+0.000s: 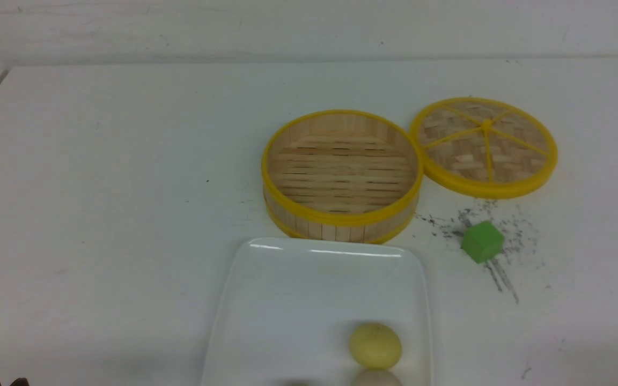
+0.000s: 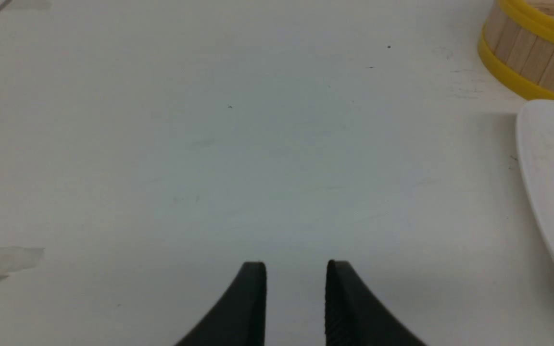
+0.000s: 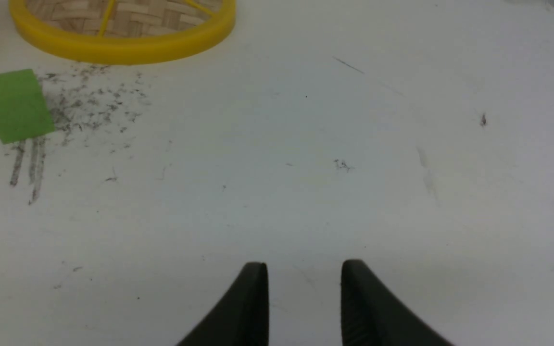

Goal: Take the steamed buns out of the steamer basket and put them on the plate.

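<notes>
**Desk:** What does the front view carry?

**Photographer:** The steamer basket [image 1: 341, 177] stands empty on the white table [image 1: 116, 187], its slatted floor bare between yellow rims. Just in front of it, nearly touching, lies the glossy white plate [image 1: 266, 311]. A pale yellow bun [image 1: 375, 345] sits on the plate's near right part, round and smooth. A second, off-white bun [image 1: 376, 378] is just behind the frame's lower edge, only its top showing.

**Desk:** And the third bun?

**Photographer:** A faint grey shape on the plate at the lower edge may be it; it is too cut off to tell. The plate's near side also runs out of frame.

**Desk:** The grippers?

**Photographer:** The left gripper [image 2: 296, 302] hovers over bare table, its two black fingers apart with nothing between them. The right gripper [image 3: 304, 302] does the same on its side, fingers parted and empty.

**Desk:** What surrounds them?

**Photographer:** Right of the basket, rim against rim, lies a woven lid [image 1: 484, 146] with yellow spokes. A green cube [image 1: 482, 242] sits near it among dark scuff marks. Left of basket and plate the table spreads wide and bare to its far edge; the right gripper also has open table ahead.
</notes>
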Controlling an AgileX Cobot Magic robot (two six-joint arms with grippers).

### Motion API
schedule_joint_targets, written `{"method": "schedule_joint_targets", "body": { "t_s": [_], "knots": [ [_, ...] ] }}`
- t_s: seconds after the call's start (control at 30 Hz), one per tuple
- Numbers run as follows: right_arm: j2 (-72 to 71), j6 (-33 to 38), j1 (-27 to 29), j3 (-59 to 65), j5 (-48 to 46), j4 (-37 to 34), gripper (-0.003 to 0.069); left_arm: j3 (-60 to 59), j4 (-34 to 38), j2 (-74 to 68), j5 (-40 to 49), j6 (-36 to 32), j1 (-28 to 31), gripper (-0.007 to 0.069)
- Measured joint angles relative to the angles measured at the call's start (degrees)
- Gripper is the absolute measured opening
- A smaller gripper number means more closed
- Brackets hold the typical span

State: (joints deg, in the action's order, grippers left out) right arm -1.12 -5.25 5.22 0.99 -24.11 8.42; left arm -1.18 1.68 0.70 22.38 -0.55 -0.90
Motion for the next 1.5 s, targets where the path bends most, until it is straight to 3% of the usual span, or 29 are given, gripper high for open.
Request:
{"method": "schedule_joint_targets", "body": {
  "t_s": [1.5],
  "knots": [
    [0.0,0.0,0.0,0.0,0.0,0.0,0.024,0.0,0.0,0.0,0.0,0.0,0.0,0.0236]
  ]
}}
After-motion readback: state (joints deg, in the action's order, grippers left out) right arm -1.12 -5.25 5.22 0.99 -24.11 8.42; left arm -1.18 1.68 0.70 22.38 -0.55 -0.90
